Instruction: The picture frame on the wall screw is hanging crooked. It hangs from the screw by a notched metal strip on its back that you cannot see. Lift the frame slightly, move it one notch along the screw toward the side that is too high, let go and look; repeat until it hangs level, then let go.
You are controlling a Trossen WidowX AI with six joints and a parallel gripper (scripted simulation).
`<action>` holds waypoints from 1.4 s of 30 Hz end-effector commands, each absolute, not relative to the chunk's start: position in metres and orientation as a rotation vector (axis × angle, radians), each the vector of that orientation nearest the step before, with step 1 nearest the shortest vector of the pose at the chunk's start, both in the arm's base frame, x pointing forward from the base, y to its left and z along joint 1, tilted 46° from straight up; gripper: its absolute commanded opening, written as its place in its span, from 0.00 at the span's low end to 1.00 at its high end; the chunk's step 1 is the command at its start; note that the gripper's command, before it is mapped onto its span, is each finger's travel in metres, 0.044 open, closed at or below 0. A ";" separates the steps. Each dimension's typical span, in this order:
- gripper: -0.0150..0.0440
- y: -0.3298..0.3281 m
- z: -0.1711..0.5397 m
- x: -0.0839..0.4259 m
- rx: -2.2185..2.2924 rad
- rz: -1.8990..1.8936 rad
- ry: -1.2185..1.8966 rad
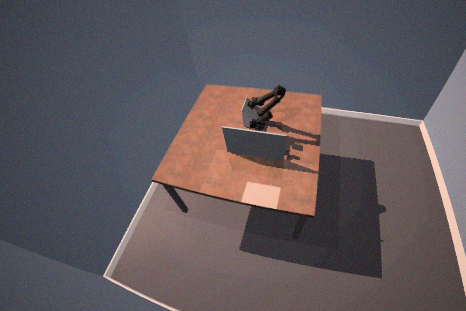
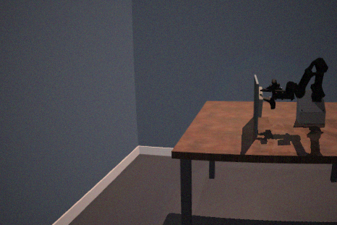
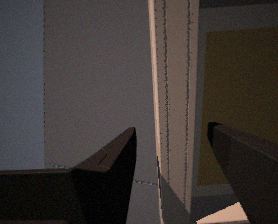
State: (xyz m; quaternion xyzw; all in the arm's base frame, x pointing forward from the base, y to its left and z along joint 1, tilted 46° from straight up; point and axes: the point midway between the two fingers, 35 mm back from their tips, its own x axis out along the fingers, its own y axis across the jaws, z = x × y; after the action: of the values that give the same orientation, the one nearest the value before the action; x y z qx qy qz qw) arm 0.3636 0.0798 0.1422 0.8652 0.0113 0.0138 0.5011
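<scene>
The picture frame point(image 2: 260, 93) hangs on the arm's side of a thin upright wall panel point(image 1: 255, 144) point(image 2: 256, 110) point(image 3: 95, 75). In the wrist view the pale side bar of the frame point(image 3: 177, 70) runs nearly upright, leaning slightly, with the brown-yellow picture point(image 3: 240, 95) to its right. My gripper point(image 3: 171, 131) point(image 2: 263, 95) is open, one finger on each side of that bar, with a visible gap on both sides. The screw and the notched strip are hidden. The panel hides the frame in the top view, so its overall tilt cannot be told.
The panel stands on the brown table point(image 1: 200, 137) point(image 2: 210, 128). The arm point(image 1: 270, 102) point(image 2: 307, 77) reaches to it from behind, beside a grey board point(image 2: 311, 113). A pale rectangle point(image 1: 261, 194) lies near the table edge in front of the panel.
</scene>
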 end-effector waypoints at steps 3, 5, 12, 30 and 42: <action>0.43 0.081 0.142 0.364 2.095 0.035 0.032; 0.37 0.081 0.142 0.364 2.095 0.035 0.032; 0.26 0.081 0.142 0.364 2.095 0.035 0.032; 0.25 0.079 0.144 0.364 2.094 0.036 0.032; 0.25 0.077 0.148 0.364 2.094 0.036 0.032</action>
State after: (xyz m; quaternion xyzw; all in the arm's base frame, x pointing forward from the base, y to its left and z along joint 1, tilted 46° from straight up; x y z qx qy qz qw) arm 0.3634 0.0795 0.1434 0.8645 0.0180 0.0121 0.5022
